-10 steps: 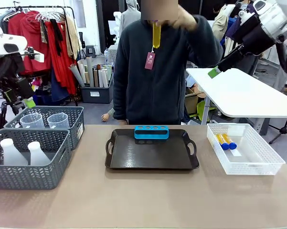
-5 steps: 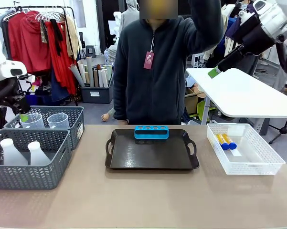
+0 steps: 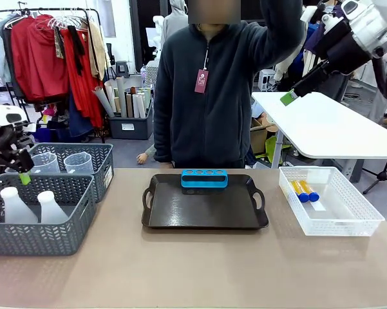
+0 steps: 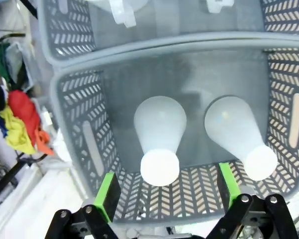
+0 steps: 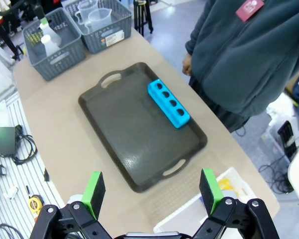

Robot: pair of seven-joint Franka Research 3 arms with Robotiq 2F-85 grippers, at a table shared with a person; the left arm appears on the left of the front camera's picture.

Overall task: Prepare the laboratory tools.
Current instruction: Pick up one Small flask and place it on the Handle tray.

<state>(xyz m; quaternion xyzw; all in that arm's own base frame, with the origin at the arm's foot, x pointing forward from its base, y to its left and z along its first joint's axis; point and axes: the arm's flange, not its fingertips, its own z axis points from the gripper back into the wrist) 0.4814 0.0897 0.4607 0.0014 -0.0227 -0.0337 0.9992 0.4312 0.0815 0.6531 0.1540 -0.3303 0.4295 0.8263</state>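
Left wrist view looks down past the open left gripper [image 4: 167,191] onto two white conical flasks [image 4: 159,134] upright in the near-left grey basket [image 4: 79,129], while the right gripper [image 5: 151,191], also open, hangs high to the right of the black tray [image 5: 134,144] with the blue rack [image 5: 168,103] at its far edge.

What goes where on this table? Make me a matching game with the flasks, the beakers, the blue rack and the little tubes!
Things:
1. white flasks
2. clear beakers
3. blue rack
4. blue-capped tubes

Places:
A. on the black tray
B. in the white basket
C. in the nearer grey basket
D. in the farther grey basket

Pairs: 1-C, 2-D, 3-A, 4-B
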